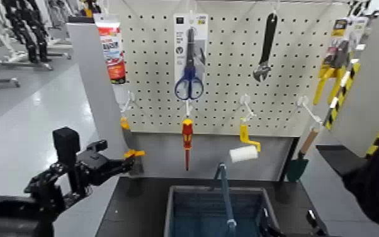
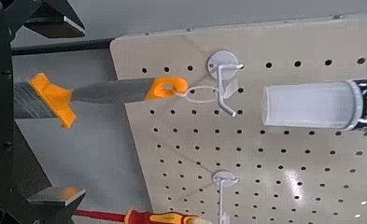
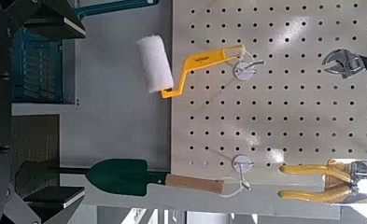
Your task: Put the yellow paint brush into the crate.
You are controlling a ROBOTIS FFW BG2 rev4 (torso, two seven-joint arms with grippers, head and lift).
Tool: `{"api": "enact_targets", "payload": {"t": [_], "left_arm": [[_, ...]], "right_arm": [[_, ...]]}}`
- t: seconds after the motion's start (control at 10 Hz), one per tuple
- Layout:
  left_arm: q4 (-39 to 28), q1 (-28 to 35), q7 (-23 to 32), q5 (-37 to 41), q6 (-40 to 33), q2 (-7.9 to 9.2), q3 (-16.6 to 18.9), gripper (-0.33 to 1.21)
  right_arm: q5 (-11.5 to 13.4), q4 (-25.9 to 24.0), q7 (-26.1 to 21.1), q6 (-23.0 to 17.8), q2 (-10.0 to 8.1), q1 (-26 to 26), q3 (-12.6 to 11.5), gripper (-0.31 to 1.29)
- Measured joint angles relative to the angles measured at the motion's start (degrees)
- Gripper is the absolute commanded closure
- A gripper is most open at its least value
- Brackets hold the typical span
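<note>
Flanking brush point(image 2: 110, 91): left claw point(image 2: 71, 109) (tube point(image 2: 308, 105) "100", perhaps)

In the head view, the left gripper point(image 1: 131, 162) is at the yellow paint brush point(image 1: 136, 162) hanging on the left of the pegboard point(image 1: 223, 69), left of the red-and-yellow screwdriver point(image 1: 187, 140), while the crate point(image 1: 172, 210) sits nearer on the black table point(image 1: 134, 200).

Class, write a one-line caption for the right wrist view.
White roller with yellow handle and green trowel hang beside a perforated board.
</note>
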Motion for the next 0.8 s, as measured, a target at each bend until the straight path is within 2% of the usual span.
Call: {"api": "enact_targets", "payload": {"t": [0.5,0.8], "left_arm": [[6.8,-7.0,-5.0,1.6,0.9,2.27,-2.8,0.11],[11.2,-11.7,-8.8,1.5,1.9,3.48,-5.7,0.11]], "right_arm": [[-0.3,0.5,0.0,-0.3,-0.04,-0.3,0.4,0.12],[-0.4,0.8,0.0,-0.6,-0.05,-0.6,0.6,0.12]]}}
